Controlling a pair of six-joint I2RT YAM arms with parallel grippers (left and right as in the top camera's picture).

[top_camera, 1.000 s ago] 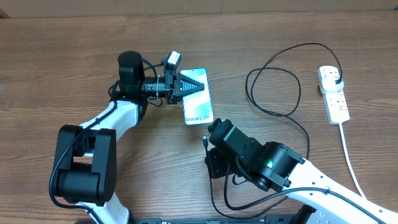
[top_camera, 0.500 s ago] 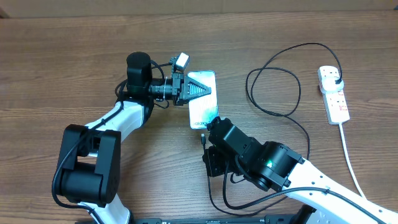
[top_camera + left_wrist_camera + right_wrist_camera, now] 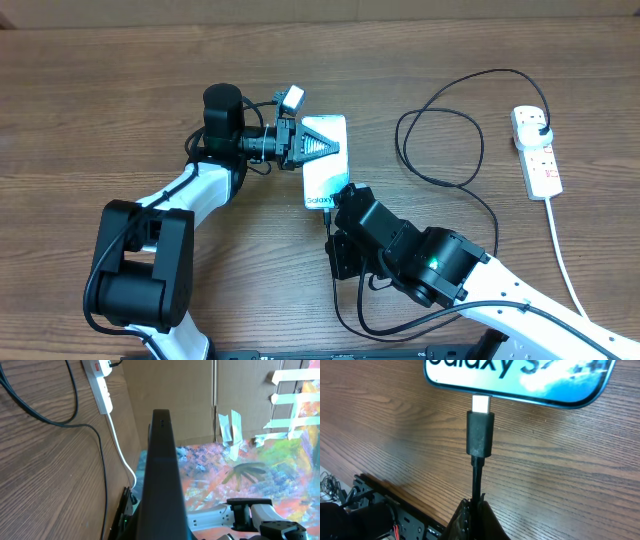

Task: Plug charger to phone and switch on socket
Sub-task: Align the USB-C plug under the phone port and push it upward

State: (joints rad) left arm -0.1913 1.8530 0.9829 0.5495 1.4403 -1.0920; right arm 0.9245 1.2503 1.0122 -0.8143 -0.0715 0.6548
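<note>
Moved: the phone (image 3: 326, 160) has shifted slightly nearer the socket (image 3: 537, 150) than a second ago, carried by the left fingers (image 3: 318, 146). The right fingers (image 3: 342, 203) have closed in on its lower end.
Phone: a slim rectangle with rounded corners, dark rim and a glossy pale-blue screen with "Galaxy" lettering near the lower end. The left wrist view shows it edge-on as a thin dark slab.
Left fingers: black and wedge-shaped, clamped on the upper half of the phone.
Right fingers: pinched tight on the thin black cable just behind the connector (image 3: 480, 430), directly below the phone's lower edge.
Connector: a matte black rounded sleeve with a short silver tip. The tip meets the middle of the phone's lower edge, but how deep it sits cannot be told.
Charger (image 3: 440, 150): a thin black cord in loose loops between the phone and the socket, ending in a black plug (image 3: 541, 129) seated in the socket.
Socket: a white, elongated plastic strip with red markings, well apart from the phone, trailing a thicker white cord (image 3: 562, 250).
Counter: brown wood grain with a smooth finish.
</note>
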